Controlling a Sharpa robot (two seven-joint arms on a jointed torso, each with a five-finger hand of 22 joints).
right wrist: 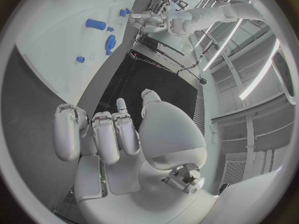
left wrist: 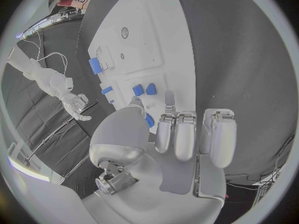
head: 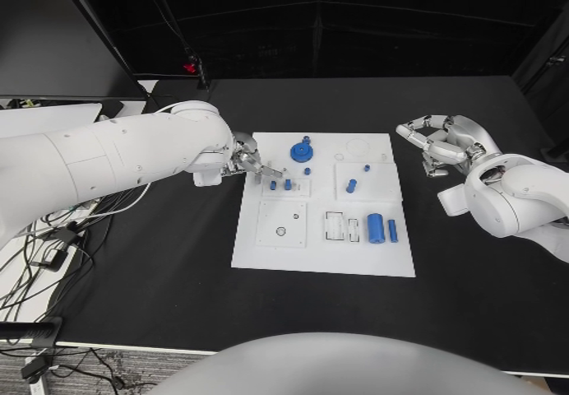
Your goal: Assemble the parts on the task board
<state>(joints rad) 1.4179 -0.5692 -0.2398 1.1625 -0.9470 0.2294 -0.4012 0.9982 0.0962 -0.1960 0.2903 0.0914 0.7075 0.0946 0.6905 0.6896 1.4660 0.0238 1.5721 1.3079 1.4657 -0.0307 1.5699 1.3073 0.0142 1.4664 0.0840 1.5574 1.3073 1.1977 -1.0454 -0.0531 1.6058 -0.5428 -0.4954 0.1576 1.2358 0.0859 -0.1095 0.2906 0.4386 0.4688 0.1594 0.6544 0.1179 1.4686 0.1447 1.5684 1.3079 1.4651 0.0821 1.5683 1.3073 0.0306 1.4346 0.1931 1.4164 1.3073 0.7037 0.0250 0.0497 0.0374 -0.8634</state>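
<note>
**Left hand over the small pegs, right hand parked off the board**

Head view puts the left hand (head: 246,162) at the task board's (head: 267,251) left edge, fingertips reaching toward two small blue pegs (head: 279,184) standing upright just beside them. It seems to hold nothing, fingers loosely extended. The right hand (head: 441,144) hangs over the black table (head: 474,288) off the board's right side, fingers curled inward and empty, well apart from the parts. A blue cylinder (head: 375,227) lies lengthwise near the board's right edge, nearer the right hand.
</note>
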